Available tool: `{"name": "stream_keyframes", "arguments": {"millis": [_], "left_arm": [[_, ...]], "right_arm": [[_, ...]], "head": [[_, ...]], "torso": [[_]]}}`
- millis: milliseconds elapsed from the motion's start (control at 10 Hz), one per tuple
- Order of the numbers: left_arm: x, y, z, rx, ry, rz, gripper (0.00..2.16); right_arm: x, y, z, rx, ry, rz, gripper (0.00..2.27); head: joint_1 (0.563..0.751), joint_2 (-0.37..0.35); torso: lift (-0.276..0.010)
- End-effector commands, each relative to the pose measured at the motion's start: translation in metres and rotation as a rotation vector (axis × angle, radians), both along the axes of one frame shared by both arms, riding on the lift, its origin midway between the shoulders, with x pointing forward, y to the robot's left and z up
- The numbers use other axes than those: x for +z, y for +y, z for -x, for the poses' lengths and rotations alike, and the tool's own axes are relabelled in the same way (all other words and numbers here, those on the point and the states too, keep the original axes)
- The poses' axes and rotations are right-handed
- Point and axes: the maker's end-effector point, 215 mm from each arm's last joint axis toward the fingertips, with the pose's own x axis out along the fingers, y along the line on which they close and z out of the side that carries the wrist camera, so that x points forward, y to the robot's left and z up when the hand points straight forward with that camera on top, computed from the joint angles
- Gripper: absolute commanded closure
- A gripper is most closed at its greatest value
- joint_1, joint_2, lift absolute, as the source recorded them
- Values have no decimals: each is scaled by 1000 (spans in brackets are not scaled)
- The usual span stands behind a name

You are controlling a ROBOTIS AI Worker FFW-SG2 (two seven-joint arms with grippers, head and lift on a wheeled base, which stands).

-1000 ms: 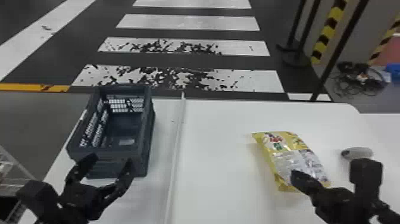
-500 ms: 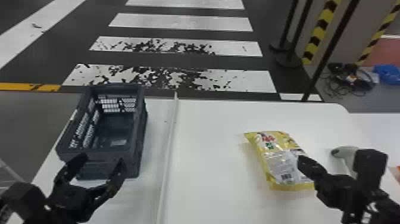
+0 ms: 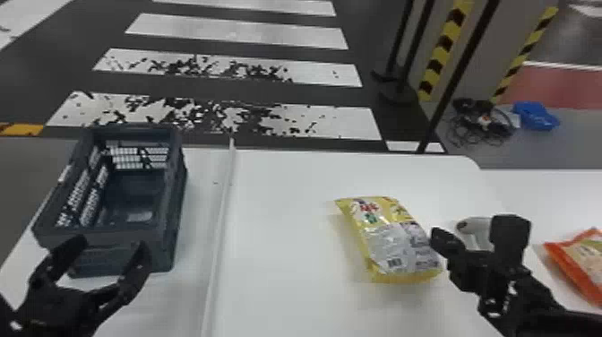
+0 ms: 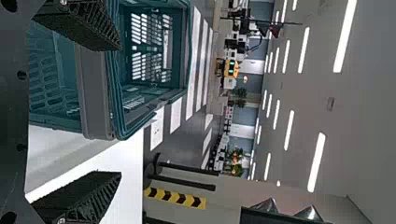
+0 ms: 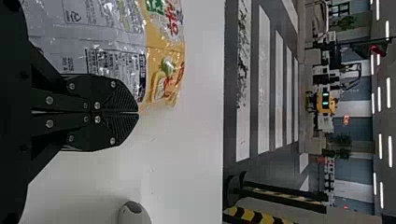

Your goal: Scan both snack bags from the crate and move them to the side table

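Head view: the scene has slid leftward, bringing more of an orange snack bag (image 3: pixel 580 264) into sight at far right, apparently on the side table. The yellow snack bag (image 3: pixel 394 239) lies flat on the main table (image 3: pixel 286 269), outside the crate (image 3: pixel 112 239), and probably goes next. Beside it, the right gripper (image 5: pixel 138 113) is closed on nothing; the left gripper (image 3: pixel 112 246) waits open by the crate.

The orange snack bag (image 3: pixel 586 260) is cut off.
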Motion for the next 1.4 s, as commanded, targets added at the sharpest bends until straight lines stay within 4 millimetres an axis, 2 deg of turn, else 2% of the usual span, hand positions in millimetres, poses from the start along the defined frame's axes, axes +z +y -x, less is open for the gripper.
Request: {"name": "stream_keyframes", "arguments": {"millis": [0,300,1000,1300], "left_arm": [[0,0,0,1,0,0,36],[-1,0,0,3,1,3,36],[-2,-1,-1,2,2,5,36],[-3,-1,-1,2,4,3,36]], "right_arm": [[-17,-12,2,-15,23,16,2199],[-21,-19,6,-23,30,30,2199],[-12,-3,23,-11,20,27,2199],[-16,0,30,-14,37,19,2199]], "head": [[695,-136],[695,-163],[695,-154],[695,-149]], "torso": [[-99],[-99],[-99],[-99]]}}
